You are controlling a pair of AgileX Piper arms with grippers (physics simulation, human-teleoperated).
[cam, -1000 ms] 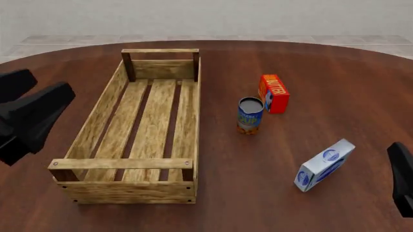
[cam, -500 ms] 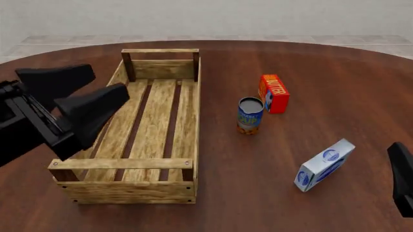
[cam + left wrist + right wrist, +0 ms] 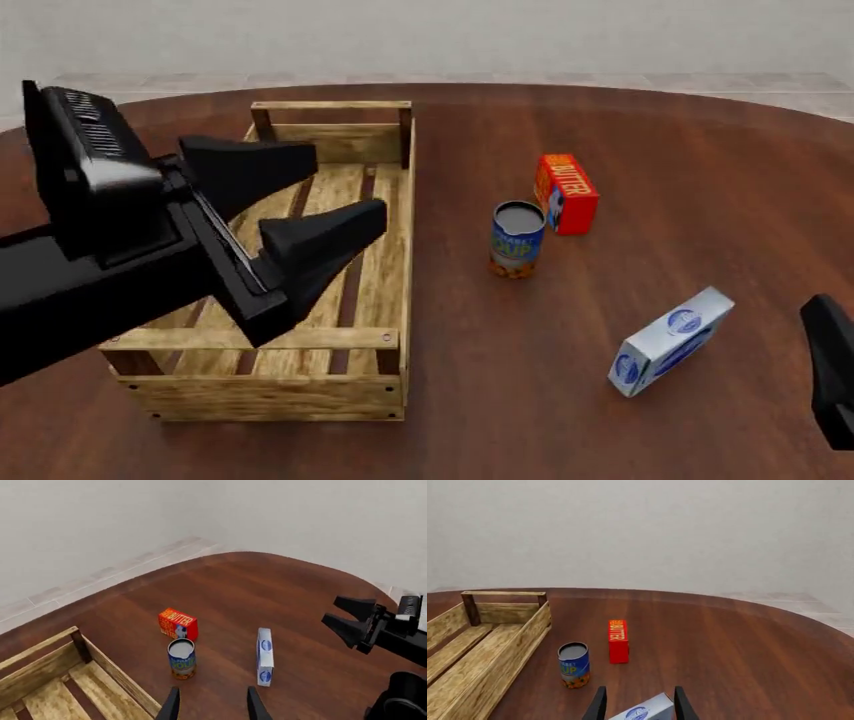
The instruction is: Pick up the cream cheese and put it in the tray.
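Observation:
The cream cheese [image 3: 671,342] is a white-and-grey carton with blue ovals, standing on its long edge at the table's front right. It also shows in the left wrist view [image 3: 265,656] and the right wrist view [image 3: 644,711]. The tray [image 3: 400,290], a long slatted wooden crate, stands at the left with nothing in it. My left gripper [image 3: 350,178] hovers open over the tray, far from the carton. My right gripper [image 3: 330,609] is open; only its edge [image 3: 827,370] shows in the front view, right of the carton and apart from it.
A blue-and-yellow can [image 3: 517,240] stands upright between the tray and a red-orange butter box [image 3: 566,193]. Both stand behind the carton. The round dark wooden table [image 3: 694,130] stretches out to the right and back.
My left arm has swung in from the left edge and now reaches over the tray, fingers still apart. The right arm and all objects have stayed put.

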